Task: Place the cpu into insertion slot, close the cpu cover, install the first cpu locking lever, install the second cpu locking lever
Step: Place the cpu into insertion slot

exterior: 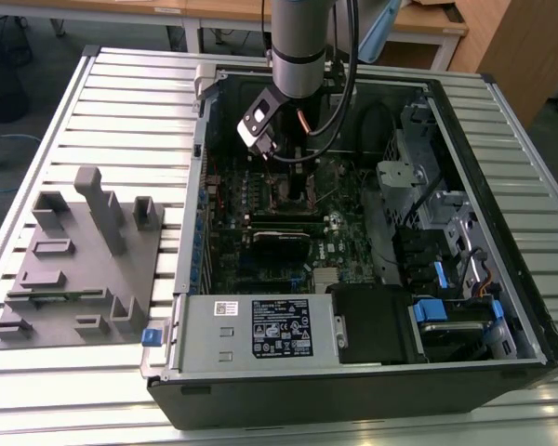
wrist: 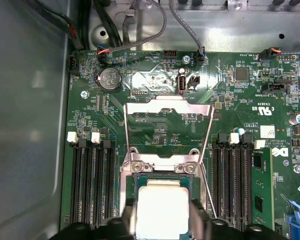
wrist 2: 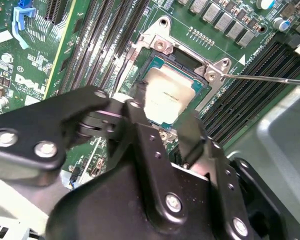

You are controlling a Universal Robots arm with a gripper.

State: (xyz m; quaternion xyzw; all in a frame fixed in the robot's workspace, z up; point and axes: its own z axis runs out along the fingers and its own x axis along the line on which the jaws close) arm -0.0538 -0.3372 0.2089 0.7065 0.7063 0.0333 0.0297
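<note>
Exterior view shows the arm reaching straight down into the open computer case (exterior: 502, 111), which lies on its side on a slatted metal tabletop (exterior: 102, 93), so the motherboard faces up for a vertical approach. The tool (exterior: 302, 186) sits low over the socket. In both wrist views it straddles the cpu (wrist 2: 172, 95), jaws narrowed to the chip's width and apparently pressed against two opposite edges, holding it square in the insertion slot (wrist: 140, 181). The cpu cover (wrist: 168, 106) is swung fully back on its hinge and a thin locking lever (wrist 2: 260, 77) stands out to the side, leaving the slot clear. A grey parts fixture (exterior: 74, 260) rests beside the case, and wooden desks (exterior: 428, 23) stand behind.
</note>
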